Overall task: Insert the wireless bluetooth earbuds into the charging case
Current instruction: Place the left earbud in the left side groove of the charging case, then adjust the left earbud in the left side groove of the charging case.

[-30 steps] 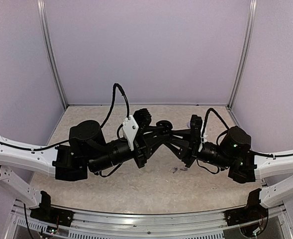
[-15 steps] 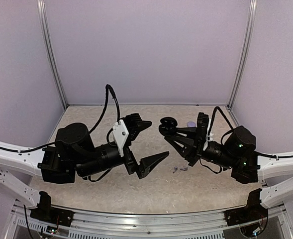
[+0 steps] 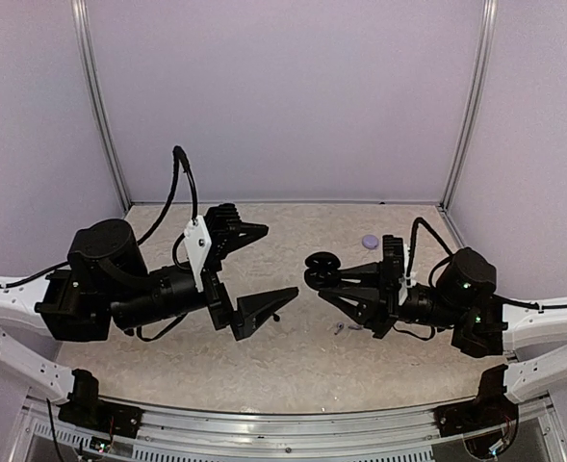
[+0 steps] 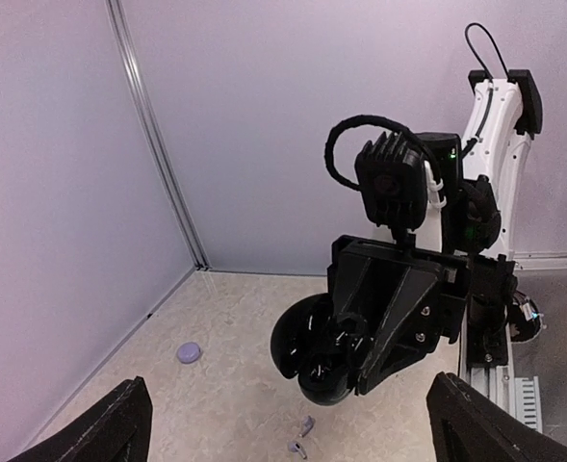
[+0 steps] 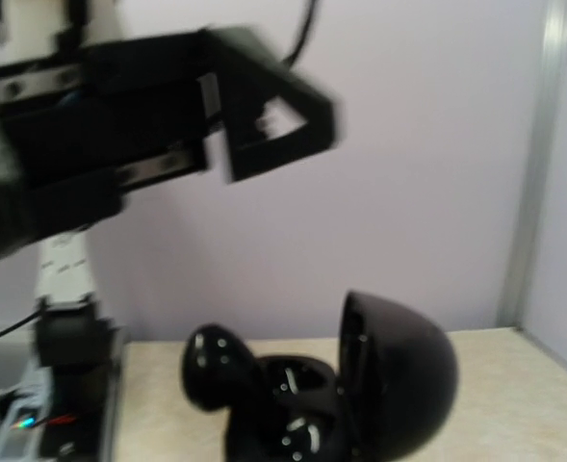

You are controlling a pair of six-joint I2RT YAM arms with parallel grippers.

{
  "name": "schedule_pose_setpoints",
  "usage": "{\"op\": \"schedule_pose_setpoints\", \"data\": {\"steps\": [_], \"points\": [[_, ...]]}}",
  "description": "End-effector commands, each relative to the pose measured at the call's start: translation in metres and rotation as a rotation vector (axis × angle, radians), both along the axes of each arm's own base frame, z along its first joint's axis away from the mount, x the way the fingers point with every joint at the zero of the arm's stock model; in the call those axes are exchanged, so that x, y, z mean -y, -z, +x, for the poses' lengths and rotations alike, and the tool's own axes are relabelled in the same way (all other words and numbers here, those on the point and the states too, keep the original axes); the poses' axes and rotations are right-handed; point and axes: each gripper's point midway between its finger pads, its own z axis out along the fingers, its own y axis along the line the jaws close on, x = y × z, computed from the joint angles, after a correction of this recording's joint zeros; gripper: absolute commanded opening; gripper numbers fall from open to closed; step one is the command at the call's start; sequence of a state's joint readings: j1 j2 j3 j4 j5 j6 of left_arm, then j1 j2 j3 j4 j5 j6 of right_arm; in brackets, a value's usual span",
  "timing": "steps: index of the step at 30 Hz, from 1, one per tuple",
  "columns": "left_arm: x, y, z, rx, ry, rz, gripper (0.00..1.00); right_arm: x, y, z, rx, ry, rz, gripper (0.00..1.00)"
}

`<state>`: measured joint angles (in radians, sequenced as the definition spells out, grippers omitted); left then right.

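Observation:
The two pale lavender earbuds (image 3: 339, 329) (image 4: 306, 424) lie side by side on the table, just below my right gripper. At the back, the small round lavender charging case (image 3: 370, 241) (image 4: 189, 352) rests shut on the table, touched by nothing. My right gripper (image 3: 326, 274) is shut on a black round clamshell (image 3: 322, 267) (image 5: 399, 385). It holds the clamshell above the table, lid swung open, with hollows and metal contacts showing inside. My left gripper (image 3: 278, 260) hangs wide open and empty, well to the left of the clamshell.
Lavender walls with metal corner posts (image 3: 105, 144) close in the beige table (image 3: 264, 356) on three sides. The metal rail (image 3: 283, 428) with both arm bases runs along the near edge.
My left gripper has opened wide and drawn back to the left, away from the black clamshell. The right gripper still holds the clamshell and has shifted slightly right and down.

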<state>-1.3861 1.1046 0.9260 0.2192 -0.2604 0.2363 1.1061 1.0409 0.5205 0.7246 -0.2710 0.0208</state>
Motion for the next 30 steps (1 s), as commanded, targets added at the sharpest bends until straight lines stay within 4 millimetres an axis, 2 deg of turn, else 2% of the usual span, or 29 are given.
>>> {"op": "schedule_pose_setpoints", "data": {"steps": [1, 5, 15, 30], "points": [[0.009, 0.008, -0.009, -0.01, 0.088, 0.1, 0.99, -0.007, 0.001, -0.027, -0.021, -0.169, -0.038, 0.03], [0.015, 0.011, -0.01, -0.02, 0.118, 0.116, 0.99, -0.011, 0.004, -0.039, -0.03, -0.25, -0.056, 0.03], [0.022, 0.016, -0.008, -0.036, 0.157, 0.125, 0.95, -0.017, 0.005, -0.052, -0.023, -0.344, -0.078, 0.03], [0.026, 0.025, -0.002, -0.044, 0.154, 0.135, 0.89, -0.02, 0.006, -0.053, -0.029, -0.364, -0.088, 0.03]]}}
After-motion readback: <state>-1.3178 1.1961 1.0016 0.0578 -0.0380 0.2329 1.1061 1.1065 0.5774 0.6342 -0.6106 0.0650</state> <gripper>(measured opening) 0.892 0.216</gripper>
